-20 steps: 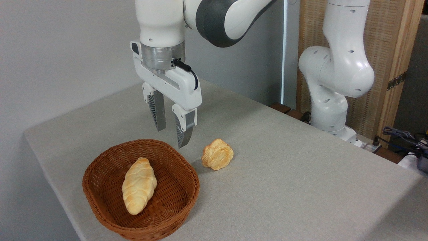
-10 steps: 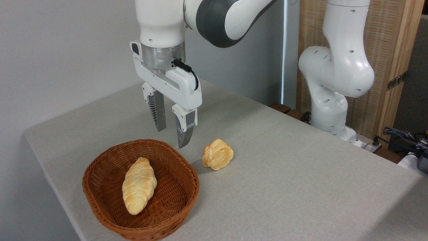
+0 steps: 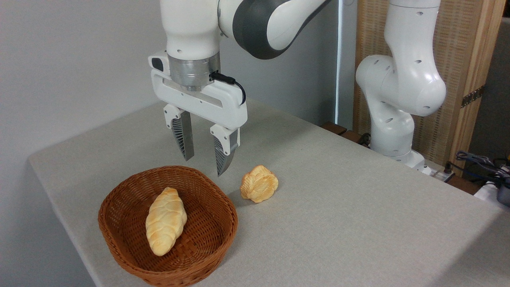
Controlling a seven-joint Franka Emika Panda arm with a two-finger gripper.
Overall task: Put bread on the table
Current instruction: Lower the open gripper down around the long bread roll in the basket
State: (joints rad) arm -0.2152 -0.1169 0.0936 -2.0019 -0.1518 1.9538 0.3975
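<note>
A table point(image 3: 338, 223) covered in plain grey-beige cloth is seen from a fixed camera, with a pale wall behind it. Near the front left corner a brown wicker basket point(image 3: 199, 255) is set on the cloth. Inside the basket the bread point(image 3: 165, 220), a pale golden braided loaf with tapered ends, is laid lengthwise on the woven floor, its upper end pointing toward the back rim. Just beside the basket, to its right and apart from it, a smaller round orange knotted bun point(image 3: 259, 183) is placed directly on the cloth. Above the back rim of the basket a white robot arm point(image 3: 191, 28) is held with its gripper point(image 3: 203, 159) pointing straight down. The two ribbed grey fingers point(image 3: 183, 135) are spread apart with a clear gap between them, and nothing is held in that gap. The fingertips are suspended in the air, touching neither the basket nor the loaf. A second white robot arm is seen at the far right edge of the table, in front of a wooden panel point(image 3: 470, 59).
</note>
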